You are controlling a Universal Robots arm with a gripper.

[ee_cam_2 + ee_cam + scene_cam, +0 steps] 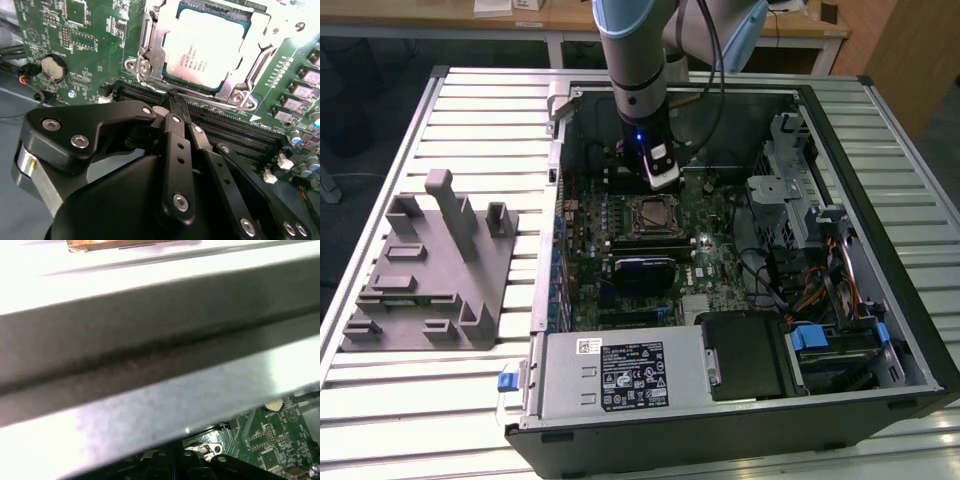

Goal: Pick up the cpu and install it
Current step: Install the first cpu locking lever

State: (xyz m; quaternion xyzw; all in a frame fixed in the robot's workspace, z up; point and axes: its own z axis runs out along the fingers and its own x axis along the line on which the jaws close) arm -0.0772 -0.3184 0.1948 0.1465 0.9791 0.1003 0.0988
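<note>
nearest the second wrist view's camera, the claw (174, 100) has its black fingers (176, 150) pressed together, gripping nothing. just beyond the tips run dark memory slots (225, 127) on the green motherboard (85, 45). past them the cpu (210, 47) sits in its socket under the metal frame (150, 55), with faint print on its silvery top too small to read. in the exterior view the open computer case (900, 300) holds the board, a labelled power supply (620, 375) and drive bays (790, 190); a grey fixture (430, 270) stands on the slatted desk (410, 400).
</note>
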